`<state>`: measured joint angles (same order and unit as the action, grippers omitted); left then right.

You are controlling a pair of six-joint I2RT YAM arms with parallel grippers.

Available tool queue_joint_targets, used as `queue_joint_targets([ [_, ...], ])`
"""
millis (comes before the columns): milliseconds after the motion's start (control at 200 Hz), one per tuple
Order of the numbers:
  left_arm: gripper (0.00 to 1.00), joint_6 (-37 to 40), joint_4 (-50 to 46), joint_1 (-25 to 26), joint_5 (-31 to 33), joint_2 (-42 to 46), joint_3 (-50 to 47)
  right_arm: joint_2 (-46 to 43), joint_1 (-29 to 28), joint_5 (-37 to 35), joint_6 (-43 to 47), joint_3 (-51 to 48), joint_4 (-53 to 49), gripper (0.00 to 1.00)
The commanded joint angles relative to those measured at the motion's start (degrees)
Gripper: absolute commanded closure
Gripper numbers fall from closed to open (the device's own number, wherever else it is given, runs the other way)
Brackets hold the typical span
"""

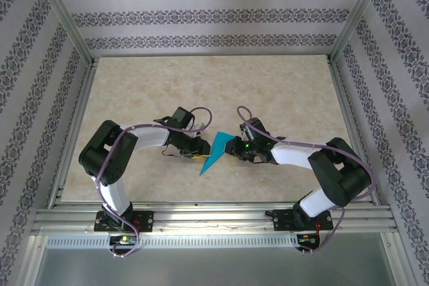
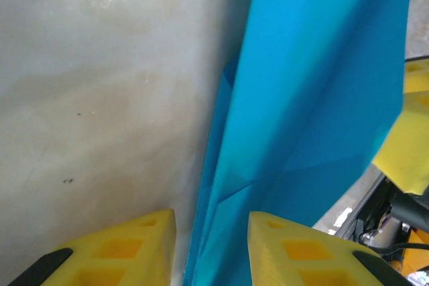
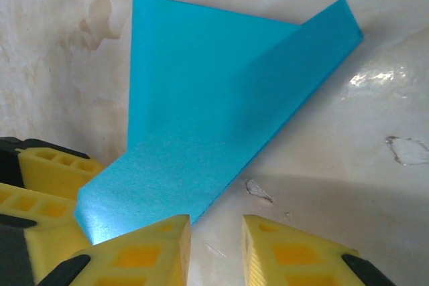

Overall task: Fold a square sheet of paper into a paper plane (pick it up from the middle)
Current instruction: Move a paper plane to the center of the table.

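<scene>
Top external view has the paper plane point(image 1: 213, 154) lying on the table point(image 1: 268, 85) between our arms, and we reckon the left gripper point(image 2: 211, 232) and right gripper point(image 3: 216, 232) sit slightly parted, holding nothing, to free it.

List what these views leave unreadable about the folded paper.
- Top external: folded paper too small to read its creases.
- Left wrist: lower end cut off at the frame bottom, inside the left gripper.
- Right wrist: near edge runs behind the right gripper.
</scene>
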<state>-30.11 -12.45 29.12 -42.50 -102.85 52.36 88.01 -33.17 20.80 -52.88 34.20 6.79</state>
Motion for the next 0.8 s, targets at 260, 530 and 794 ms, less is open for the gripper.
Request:
queue_joint_targets([
  [260,0.64,7.98,-7.85,0.93,-4.96,-4.29,4.77,0.83,-0.53,-0.25,-1.48,-0.76,2.5,0.72],
  [530,0.7,8.78,-7.48,2.07,-3.24,-4.77,6.6,0.94,-0.76,0.21,-1.88,-1.4,3.48,0.72],
  [794,0.73,8.6,-6.14,2.79,-4.15,-6.7,8.26,0.94,-1.01,0.38,-2.26,-1.89,4.36,0.72],
])
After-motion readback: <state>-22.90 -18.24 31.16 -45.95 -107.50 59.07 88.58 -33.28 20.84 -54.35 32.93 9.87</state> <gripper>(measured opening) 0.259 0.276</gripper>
